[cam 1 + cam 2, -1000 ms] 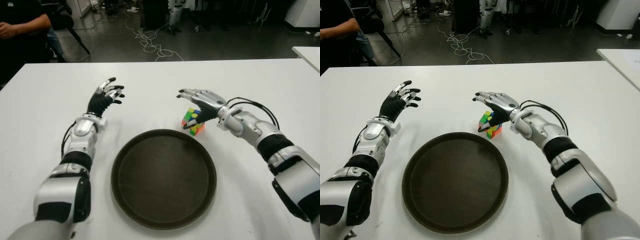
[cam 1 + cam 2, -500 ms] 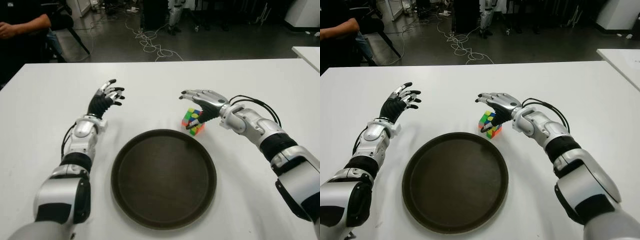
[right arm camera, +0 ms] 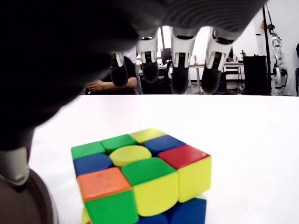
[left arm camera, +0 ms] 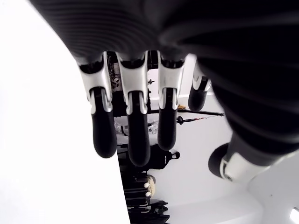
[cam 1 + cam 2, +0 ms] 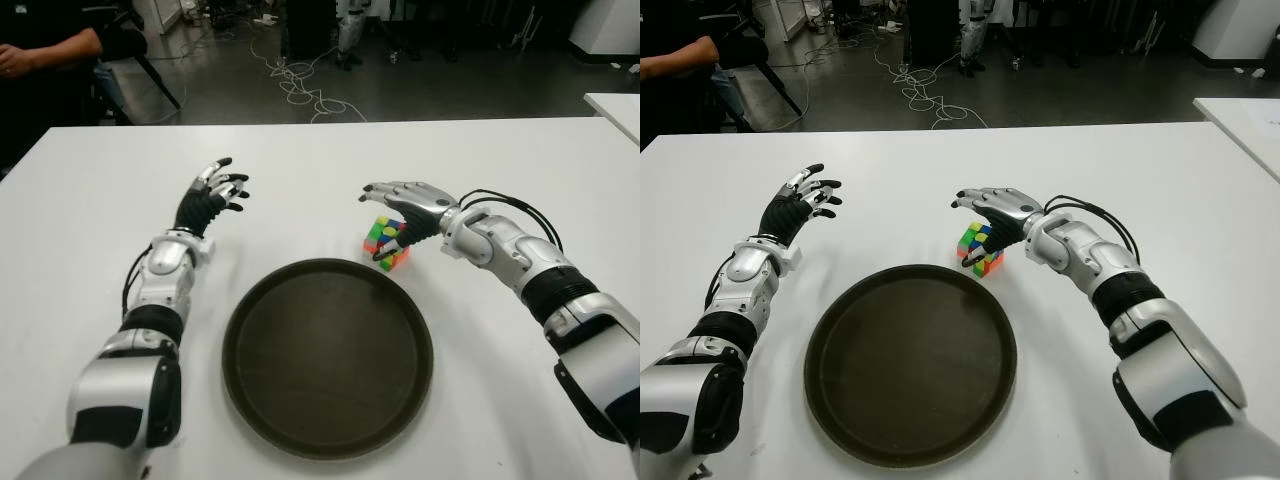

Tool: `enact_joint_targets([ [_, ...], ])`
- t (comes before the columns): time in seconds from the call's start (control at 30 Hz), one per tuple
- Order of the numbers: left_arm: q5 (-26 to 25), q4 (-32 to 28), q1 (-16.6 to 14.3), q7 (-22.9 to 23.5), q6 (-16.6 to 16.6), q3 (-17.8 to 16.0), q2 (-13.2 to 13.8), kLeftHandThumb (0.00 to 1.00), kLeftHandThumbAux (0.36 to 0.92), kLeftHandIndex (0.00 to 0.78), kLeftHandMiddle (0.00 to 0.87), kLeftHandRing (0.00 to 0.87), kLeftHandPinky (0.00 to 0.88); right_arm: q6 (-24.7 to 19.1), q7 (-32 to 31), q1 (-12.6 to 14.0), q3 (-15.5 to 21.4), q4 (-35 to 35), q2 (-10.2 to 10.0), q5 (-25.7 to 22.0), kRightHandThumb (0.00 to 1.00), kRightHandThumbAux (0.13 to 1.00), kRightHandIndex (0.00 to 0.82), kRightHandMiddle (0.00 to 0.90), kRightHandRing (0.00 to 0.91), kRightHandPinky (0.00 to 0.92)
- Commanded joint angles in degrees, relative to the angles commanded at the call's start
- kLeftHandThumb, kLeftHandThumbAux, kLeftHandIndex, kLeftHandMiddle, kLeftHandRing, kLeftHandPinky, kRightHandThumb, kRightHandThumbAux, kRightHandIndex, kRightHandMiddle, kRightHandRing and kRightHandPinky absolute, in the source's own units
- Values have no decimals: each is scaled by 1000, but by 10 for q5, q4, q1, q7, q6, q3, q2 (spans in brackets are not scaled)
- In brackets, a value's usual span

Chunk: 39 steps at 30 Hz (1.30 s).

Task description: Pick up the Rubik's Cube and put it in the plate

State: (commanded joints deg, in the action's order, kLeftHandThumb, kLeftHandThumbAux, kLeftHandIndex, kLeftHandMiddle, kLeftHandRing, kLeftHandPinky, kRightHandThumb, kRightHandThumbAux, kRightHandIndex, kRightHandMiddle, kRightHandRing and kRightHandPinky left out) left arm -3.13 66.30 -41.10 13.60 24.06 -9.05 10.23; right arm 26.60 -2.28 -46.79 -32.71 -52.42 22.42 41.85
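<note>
The right hand (image 5: 405, 205) hovers spread and empty over the single Rubik's Cube (image 5: 386, 243) beside one plate (image 5: 327, 355); the left hand (image 5: 210, 195) is spread empty.

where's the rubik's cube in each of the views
Left eye view: Rubik's Cube on the table just past the plate's far right rim, under the right hand.
Right eye view: same spot, right of centre.
Left wrist view: not in it.
Right wrist view: close up, below the open fingers.
Shared landmark: the plate's dark rim beside the cube.
</note>
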Motion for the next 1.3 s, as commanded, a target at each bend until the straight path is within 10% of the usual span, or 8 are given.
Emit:
enact_joint_targets([
  [1.3,-2,-10,5,6,-2,0,1,316,611,108,296,365,421,-34,-55,-2,2,3,-1,-3,0,544,56,157,202,248],
])
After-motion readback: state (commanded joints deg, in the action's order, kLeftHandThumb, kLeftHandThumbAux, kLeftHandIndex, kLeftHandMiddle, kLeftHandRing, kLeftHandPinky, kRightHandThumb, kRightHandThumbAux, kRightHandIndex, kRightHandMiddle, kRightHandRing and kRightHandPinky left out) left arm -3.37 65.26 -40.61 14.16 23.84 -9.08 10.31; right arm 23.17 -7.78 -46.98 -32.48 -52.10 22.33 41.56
